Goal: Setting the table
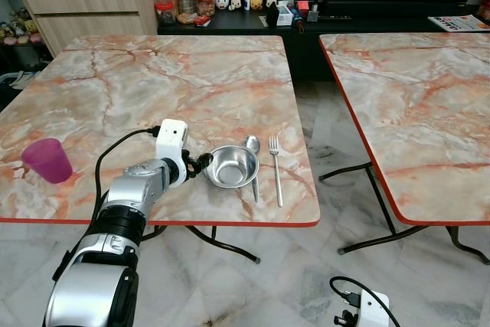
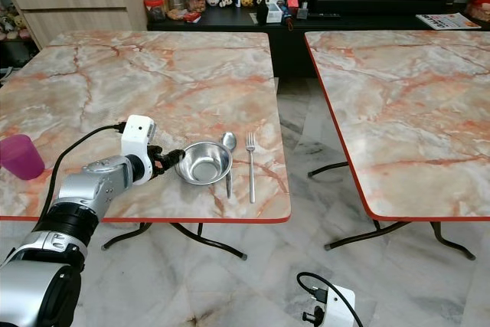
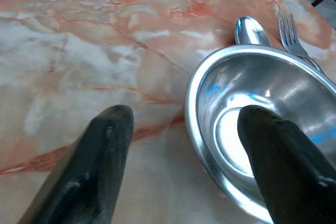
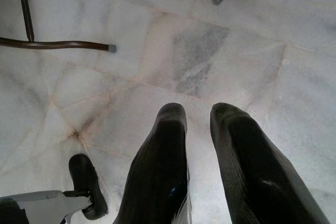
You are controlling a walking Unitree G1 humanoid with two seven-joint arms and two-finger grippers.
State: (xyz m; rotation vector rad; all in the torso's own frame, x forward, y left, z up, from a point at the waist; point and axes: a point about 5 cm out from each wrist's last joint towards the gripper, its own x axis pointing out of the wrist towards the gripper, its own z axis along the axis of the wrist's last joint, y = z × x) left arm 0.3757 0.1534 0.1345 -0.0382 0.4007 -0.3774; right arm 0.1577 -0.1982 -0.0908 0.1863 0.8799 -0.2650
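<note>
Left eye view: the marble table (image 1: 153, 89) fills the upper left and centre. Lower centre on it sits a steel bowl (image 1: 230, 166); the spoon (image 1: 253, 160) lies just right of it, touching its rim, and the fork (image 1: 276, 168) lies beside the spoon. A purple cup (image 1: 47, 160) stands at the far left edge. The left gripper (image 1: 201, 163) is at the bowl's left rim.

Right eye view: a second table (image 2: 406, 105) occupies the right. The right arm's wrist (image 2: 334, 305) hangs at the bottom, above the floor.

Left wrist view: the fingers (image 3: 100, 161) are spread, one above the bowl, one outside above the tabletop.

Right wrist view: the right gripper (image 4: 198, 129) points at the floor tiles (image 4: 173, 56), fingers slightly parted, holding nothing.
</note>
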